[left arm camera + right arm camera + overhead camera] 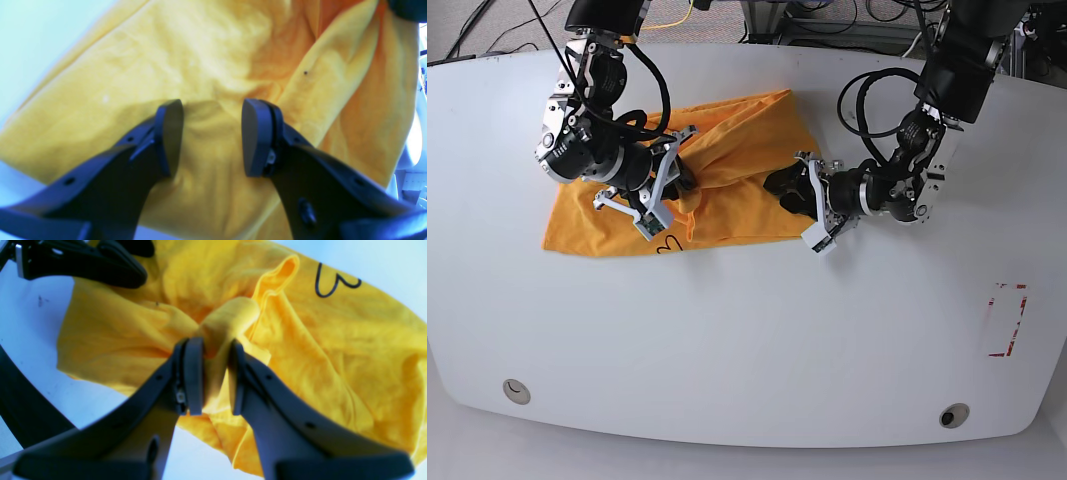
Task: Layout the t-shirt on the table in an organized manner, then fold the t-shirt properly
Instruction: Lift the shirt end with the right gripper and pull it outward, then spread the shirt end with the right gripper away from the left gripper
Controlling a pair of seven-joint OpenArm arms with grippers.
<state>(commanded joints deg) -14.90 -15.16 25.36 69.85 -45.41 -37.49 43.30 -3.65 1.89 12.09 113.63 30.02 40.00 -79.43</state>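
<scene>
1. Bright orange-yellow t-shirt [717,160] lying crumpled on the white table [747,340], in the upper left-centre of the base view, bunched rather than spread flat.
2. Left part of the cloth reaching a corner at mid-left of that frame; upper right part running up toward the top centre.
3. Right gripper [215,375], seen on the left of the base view [670,190], pressed in on a raised fold of the t-shirt [233,320]; in the right wrist view, cloth pinched between both pads at frame centre.
4. Black heart outline [333,281] showing at the upper right of the right wrist frame, on the fabric beyond the pinched fold.
5. Left gripper [211,136], on the right of the base view [789,195], at the right edge of the garment; fingers spread apart in the left wrist view, wrinkled t-shirt [200,60] filling the frame behind and between them, nothing clamped.
6. Small dark speck [305,72] on the fabric at the upper right of the left wrist frame.
7. Two round grommet holes [516,390] near the bottom of the base view, at lower left and lower right.
8. Red-marked rectangle [1007,320] at the right side of the table, well apart from the shirt.
</scene>
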